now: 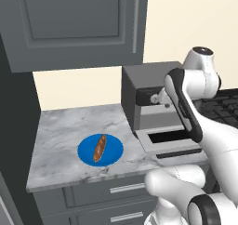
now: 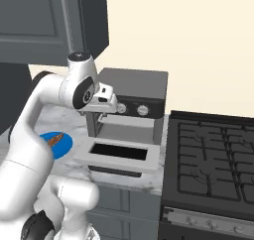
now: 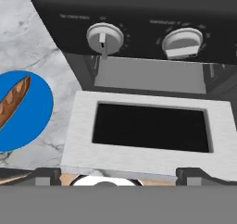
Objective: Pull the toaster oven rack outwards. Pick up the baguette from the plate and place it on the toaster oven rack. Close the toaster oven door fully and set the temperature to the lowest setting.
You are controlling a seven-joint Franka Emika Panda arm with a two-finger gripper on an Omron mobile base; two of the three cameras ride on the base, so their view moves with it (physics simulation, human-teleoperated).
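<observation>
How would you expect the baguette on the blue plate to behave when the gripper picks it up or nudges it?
The baguette looks slim with pointed ends, so it would probably roll or pivot on the flat plate if nudged off-centre. It seems a small, crusty loaf, likely light and fairly stiff. It lies diagonally, so the jaws would probably hold best across its narrow middle.

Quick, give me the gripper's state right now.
Gripper: open, holding nothing, above the lowered toaster oven door.
</observation>
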